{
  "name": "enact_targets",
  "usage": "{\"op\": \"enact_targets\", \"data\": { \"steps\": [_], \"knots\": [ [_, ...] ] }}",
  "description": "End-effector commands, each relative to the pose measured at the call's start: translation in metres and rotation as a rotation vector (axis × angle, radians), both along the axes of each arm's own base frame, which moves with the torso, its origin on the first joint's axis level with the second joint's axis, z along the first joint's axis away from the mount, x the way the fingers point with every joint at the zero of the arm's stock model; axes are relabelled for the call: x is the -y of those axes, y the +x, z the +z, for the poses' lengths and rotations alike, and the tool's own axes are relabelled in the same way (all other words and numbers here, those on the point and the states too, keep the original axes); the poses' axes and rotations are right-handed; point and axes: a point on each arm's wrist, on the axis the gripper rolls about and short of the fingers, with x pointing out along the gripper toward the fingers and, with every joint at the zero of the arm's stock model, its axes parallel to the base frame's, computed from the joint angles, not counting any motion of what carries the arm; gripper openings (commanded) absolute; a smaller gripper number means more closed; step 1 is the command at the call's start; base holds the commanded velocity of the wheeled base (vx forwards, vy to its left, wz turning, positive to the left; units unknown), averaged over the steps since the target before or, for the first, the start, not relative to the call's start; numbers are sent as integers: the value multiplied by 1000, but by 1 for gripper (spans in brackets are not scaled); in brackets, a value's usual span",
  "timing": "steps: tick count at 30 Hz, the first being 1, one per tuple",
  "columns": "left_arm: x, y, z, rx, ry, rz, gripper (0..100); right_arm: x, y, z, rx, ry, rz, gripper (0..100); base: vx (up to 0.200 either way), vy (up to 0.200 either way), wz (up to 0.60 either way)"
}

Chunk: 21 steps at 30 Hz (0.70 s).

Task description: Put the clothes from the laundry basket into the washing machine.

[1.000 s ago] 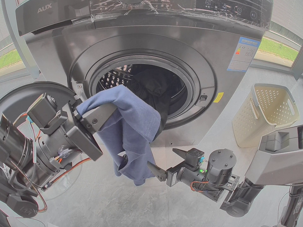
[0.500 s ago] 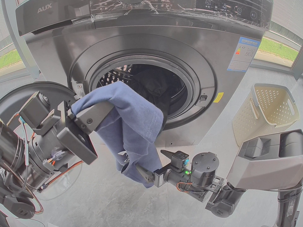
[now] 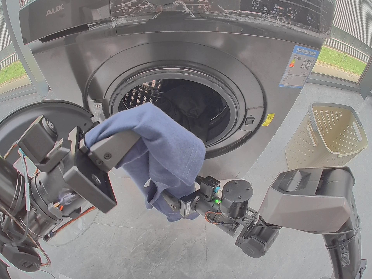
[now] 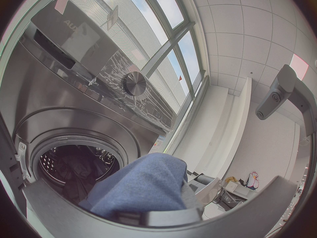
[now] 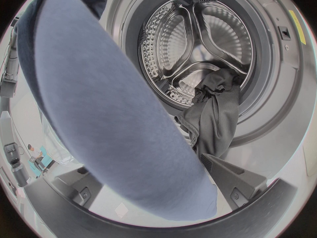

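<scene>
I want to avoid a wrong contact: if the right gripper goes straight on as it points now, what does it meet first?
The blue garment: the open right gripper points into its hanging lower folds and is probably touching them, though depth is unclear.

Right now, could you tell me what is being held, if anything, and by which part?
The blue garment hangs by its upper fold, draped over one finger of the open left claw.

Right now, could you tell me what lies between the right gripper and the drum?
The blue cloth, then a dark garment hanging from the drum; seen in the right wrist view.
</scene>
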Motion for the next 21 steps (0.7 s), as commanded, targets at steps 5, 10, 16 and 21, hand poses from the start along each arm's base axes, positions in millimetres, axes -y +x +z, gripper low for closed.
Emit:
{"op": "enact_targets", "data": {
  "steps": [5,10,16,21],
  "knots": [
    [0,-2,1,4,-4,-8,0,-2,21,-20,2,2,-6,100,0,0,0],
    [0,-2,1,5,-5,-9,0,-9,21,-23,8,10,7,100,0,0,0],
    [-1,-2,2,4,-8,-3,0,-13,22,-20,16,28,7,0,0,0,0],
    [-1,0,1,0,-5,3,0,-9,24,-12,25,41,-1,0,0,0,0]
  ]
}}
